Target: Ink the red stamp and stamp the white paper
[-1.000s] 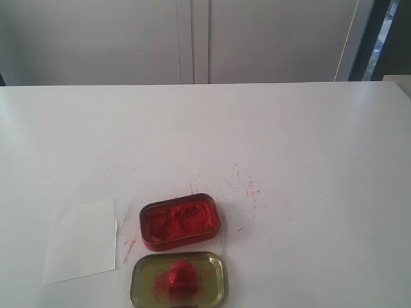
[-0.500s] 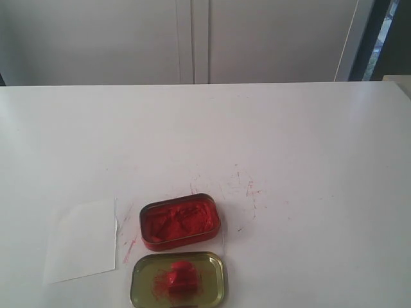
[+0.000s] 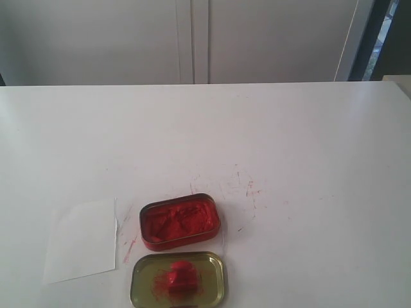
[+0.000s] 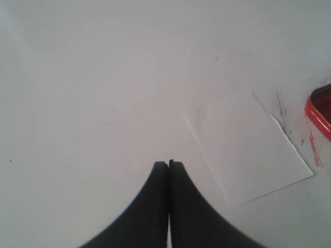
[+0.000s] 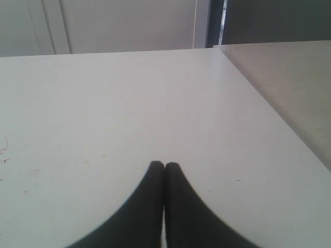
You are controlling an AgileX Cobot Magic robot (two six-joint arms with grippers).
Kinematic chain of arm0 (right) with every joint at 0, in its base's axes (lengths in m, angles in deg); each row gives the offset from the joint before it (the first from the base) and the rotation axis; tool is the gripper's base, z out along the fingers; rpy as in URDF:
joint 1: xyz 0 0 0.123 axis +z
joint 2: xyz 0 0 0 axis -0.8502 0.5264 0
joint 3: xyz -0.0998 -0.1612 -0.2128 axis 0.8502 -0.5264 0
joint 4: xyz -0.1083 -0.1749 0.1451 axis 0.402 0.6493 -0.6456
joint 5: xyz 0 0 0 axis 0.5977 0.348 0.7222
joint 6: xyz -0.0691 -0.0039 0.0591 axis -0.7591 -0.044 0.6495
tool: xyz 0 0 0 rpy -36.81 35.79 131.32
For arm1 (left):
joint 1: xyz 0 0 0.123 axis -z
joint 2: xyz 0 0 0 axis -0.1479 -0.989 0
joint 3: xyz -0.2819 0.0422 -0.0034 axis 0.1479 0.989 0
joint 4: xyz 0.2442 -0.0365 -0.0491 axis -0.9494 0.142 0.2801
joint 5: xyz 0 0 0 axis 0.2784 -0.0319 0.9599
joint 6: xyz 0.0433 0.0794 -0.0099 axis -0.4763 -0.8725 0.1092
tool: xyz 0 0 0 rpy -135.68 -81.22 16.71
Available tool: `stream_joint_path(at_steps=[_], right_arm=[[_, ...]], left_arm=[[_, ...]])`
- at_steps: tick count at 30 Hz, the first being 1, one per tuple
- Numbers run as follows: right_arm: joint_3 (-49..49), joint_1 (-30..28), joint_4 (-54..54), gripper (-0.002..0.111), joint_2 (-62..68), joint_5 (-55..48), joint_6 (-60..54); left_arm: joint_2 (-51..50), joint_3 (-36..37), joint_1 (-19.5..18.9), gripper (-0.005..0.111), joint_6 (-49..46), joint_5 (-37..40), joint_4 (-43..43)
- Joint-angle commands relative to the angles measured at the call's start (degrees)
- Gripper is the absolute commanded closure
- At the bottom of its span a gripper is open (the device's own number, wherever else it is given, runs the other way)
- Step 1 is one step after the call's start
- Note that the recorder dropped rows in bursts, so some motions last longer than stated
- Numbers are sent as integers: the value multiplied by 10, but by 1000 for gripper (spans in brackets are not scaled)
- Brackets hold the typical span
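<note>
The red stamp (image 3: 180, 280) lies in the shallow gold tray (image 3: 142, 282) at the front edge of the exterior view. Just behind it sits the open tin of red ink (image 3: 180, 221), whose corner (image 4: 321, 107) also shows in the left wrist view. The white paper (image 3: 82, 240) lies flat to the left of the tins; in the left wrist view the paper (image 4: 243, 144) is close beside my left gripper (image 4: 168, 164), which is shut and empty. My right gripper (image 5: 164, 166) is shut on nothing above bare table. Neither gripper appears in the exterior view.
Red ink smears (image 3: 247, 187) mark the white tabletop (image 3: 289, 141) around the tins. The table's right edge (image 5: 269, 108) meets a grey surface (image 5: 295, 77). White cabinet doors (image 3: 192, 38) stand behind the table.
</note>
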Motion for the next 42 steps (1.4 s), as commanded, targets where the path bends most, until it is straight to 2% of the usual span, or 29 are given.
stream_joint_path(at_steps=[1, 12, 25, 32, 38, 42], right_arm=[[-3, 2, 0, 108, -2, 10, 1], [-3, 2, 0, 108, -2, 10, 1], [-3, 2, 0, 108, -2, 10, 1], [-3, 2, 0, 108, -2, 11, 1], [-3, -1, 0, 108, -2, 18, 1], [-3, -1, 0, 108, -2, 21, 1]], left_arm=[[-42, -14, -1, 107, -13, 11, 17], [-116, -15, -1, 107, -13, 6, 25], [-129, -16, -1, 107, -32, 17, 42], [-206, -64, 2, 107, -59, 56, 60], [-292, -102, 50, 107, -127, 85, 88], [-335, -129, 92, 107, -133, 88, 88]])
